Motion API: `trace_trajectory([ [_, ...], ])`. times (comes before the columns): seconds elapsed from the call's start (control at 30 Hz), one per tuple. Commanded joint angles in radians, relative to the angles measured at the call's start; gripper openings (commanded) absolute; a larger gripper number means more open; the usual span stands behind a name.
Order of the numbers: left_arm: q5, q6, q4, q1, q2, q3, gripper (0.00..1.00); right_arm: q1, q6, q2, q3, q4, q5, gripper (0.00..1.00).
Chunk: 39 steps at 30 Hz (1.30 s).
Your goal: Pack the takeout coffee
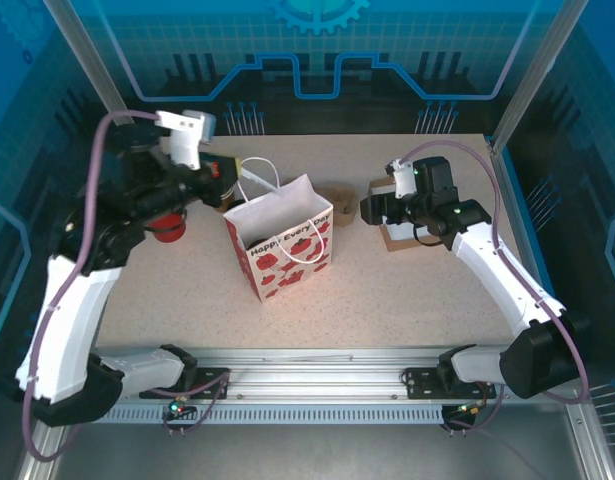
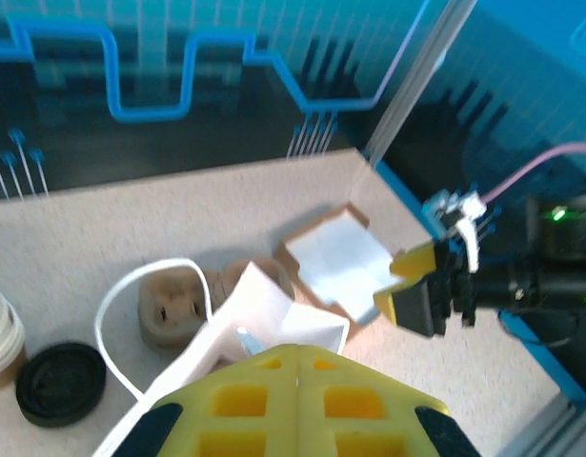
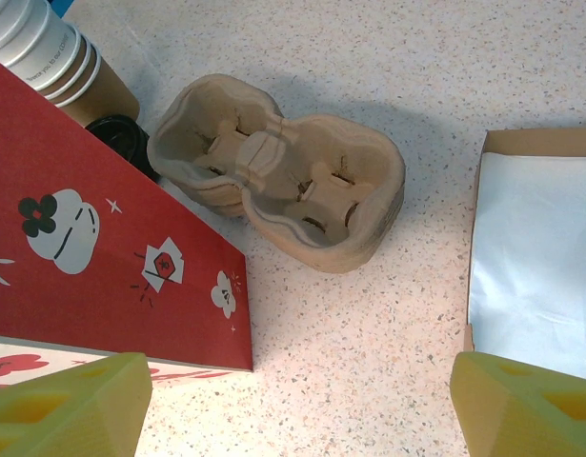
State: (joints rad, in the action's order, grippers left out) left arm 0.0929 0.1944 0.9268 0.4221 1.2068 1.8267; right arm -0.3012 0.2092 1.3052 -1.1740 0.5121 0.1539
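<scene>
The red-and-white paper bag (image 1: pixel 280 245) stands open mid-table. Down in its mouth is a dark round lid (image 1: pixel 255 240), which looks like the takeout coffee's; the cup below it is hidden. My left gripper (image 1: pixel 227 182) hangs just behind the bag's left rear corner, its yellow fingers (image 2: pixel 297 367) pressed together on something thin and white, above the bag's white inner wall (image 2: pixel 264 314). My right gripper (image 1: pixel 372 208) is to the right of the bag. It stands open (image 3: pixel 297 409) over bare table, between the bag's red side (image 3: pixel 92 257) and a box.
A brown cardboard cup carrier (image 3: pixel 283 181) lies behind the bag. A stack of lidless cups (image 3: pixel 45 48) and a loose black lid (image 2: pixel 61 381) sit at the back left. An open cardboard box lined with white paper (image 3: pixel 535 257) lies under the right arm.
</scene>
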Motion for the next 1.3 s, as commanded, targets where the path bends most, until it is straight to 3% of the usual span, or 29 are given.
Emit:
trace_trajectory([
  [0.0, 0.08, 0.035, -0.053, 0.008, 0.034, -0.064, 0.03, -0.01, -0.022, -0.016, -0.035, 0.031, -0.018, 0.84],
  [0.17, 0.092, 0.067, -0.153, 0.008, 0.113, -0.183, 0.05, -0.008, -0.024, 0.008, -0.034, 0.026, -0.029, 0.84],
  [0.3, 0.105, 0.093, -0.246, 0.012, 0.178, -0.271, 0.13, 0.01, -0.027, 0.034, -0.03, 0.024, -0.068, 0.85],
  [0.4, 0.104, 0.079, -0.247, 0.012, 0.216, -0.272, 0.24, 0.056, -0.014, 0.061, -0.027, 0.011, -0.061, 0.85],
  [0.47, 0.095, 0.06, -0.247, 0.012, 0.218, -0.26, 0.38, 0.086, -0.013, 0.081, -0.028, 0.0, -0.087, 0.85],
  [0.6, 0.078, 0.022, -0.256, 0.009, 0.182, -0.221, 0.51, 0.143, -0.029, 0.147, -0.055, -0.002, -0.157, 0.85],
  [0.83, 0.145, 0.061, -0.332, 0.007, 0.051, -0.274, 0.61, 0.219, -0.064, 0.338, -0.116, 0.011, -0.276, 0.85],
  [1.27, 0.171, 0.038, -0.313, 0.009, -0.015, -0.325, 0.65, 0.255, -0.145, 0.717, -0.358, 0.141, -0.3, 0.9],
])
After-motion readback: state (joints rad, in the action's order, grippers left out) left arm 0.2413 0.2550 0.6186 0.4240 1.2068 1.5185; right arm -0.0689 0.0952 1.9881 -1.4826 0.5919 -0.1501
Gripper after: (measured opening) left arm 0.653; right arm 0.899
